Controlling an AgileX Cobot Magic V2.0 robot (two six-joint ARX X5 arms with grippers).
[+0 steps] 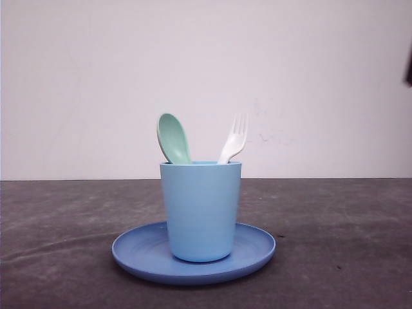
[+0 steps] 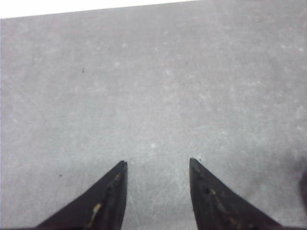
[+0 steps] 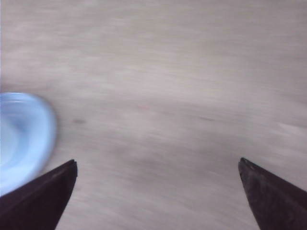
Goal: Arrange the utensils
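Note:
In the front view a mint-green spoon (image 1: 172, 138) and a white fork (image 1: 234, 140) stand upright in a light blue cup (image 1: 201, 209), bowl and tines up. The cup rests on a round blue plate (image 1: 254, 251) in the middle of the dark table. My left gripper (image 2: 157, 163) is open over bare grey tabletop, nothing between its black fingers (image 2: 112, 194). My right gripper (image 3: 157, 163) is open wide above the table, with the plate's blue rim (image 3: 21, 136) blurred beside one finger (image 3: 43, 191).
The dark grey table (image 1: 335, 219) stretches to both sides of the plate. A white wall (image 1: 206, 64) stands behind it. A small dark object (image 1: 409, 67) shows at the far right edge of the front view.

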